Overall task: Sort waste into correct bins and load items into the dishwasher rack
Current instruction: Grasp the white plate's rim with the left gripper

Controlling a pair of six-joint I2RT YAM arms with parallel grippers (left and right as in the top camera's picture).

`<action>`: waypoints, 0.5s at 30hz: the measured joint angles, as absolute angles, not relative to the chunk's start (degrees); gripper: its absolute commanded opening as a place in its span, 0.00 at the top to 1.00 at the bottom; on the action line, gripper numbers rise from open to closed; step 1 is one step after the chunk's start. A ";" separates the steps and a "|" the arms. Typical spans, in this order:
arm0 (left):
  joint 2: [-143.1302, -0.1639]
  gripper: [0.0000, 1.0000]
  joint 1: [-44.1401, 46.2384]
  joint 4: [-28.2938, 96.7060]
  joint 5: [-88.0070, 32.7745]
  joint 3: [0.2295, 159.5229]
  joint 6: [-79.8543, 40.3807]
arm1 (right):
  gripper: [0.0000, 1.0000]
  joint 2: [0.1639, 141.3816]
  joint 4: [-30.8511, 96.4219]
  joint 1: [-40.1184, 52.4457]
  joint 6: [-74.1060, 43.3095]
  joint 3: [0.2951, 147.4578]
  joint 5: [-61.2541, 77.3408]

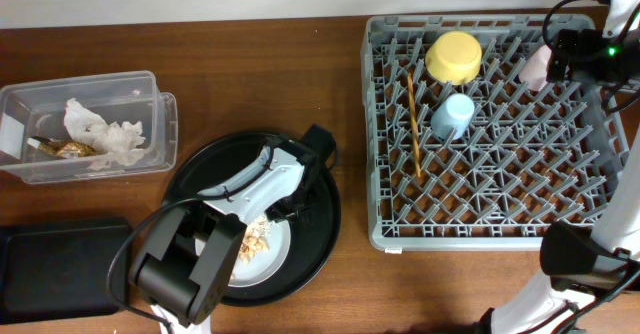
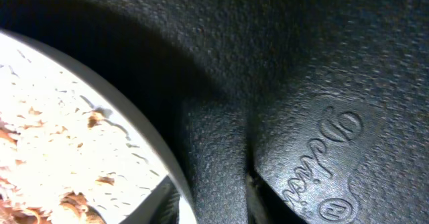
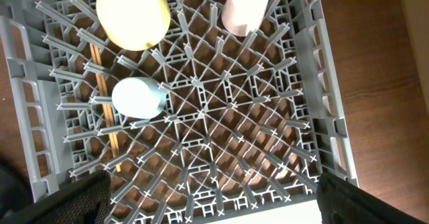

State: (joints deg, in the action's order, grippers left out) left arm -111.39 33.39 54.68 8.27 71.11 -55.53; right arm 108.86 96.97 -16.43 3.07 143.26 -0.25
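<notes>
On black tray, embossed cursive script, circled "H", beside plate

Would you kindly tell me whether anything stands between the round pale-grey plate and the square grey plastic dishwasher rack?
Only the rim of the large round black tray that the plate sits in; beyond it the brown table up to the rack shows nothing in the way.

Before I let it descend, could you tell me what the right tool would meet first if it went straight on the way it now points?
Probably the dishwasher rack: the right tool points at bare upright pegs, beside the light-blue cup and clear of the pink cup; depth is unclear.
</notes>
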 measured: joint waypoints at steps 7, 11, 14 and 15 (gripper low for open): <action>-111.87 0.99 33.43 57.63 8.73 71.20 -55.96 | 0.02 108.86 96.99 -16.43 3.03 143.26 -0.25; -111.94 0.99 33.74 60.90 9.87 71.24 -56.18 | 0.02 108.88 96.97 -16.43 3.07 143.26 -0.23; -112.22 0.99 33.74 64.77 11.07 71.50 -56.18 | 0.02 108.86 96.97 -16.43 3.01 143.26 -0.25; -112.42 0.99 33.74 66.92 11.77 72.25 -56.16 | 0.02 108.88 96.97 -16.43 3.03 143.26 -0.25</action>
State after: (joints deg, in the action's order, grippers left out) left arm -112.42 33.74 66.92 11.77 72.25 -56.16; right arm 108.88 96.97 -16.43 3.03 143.26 -0.25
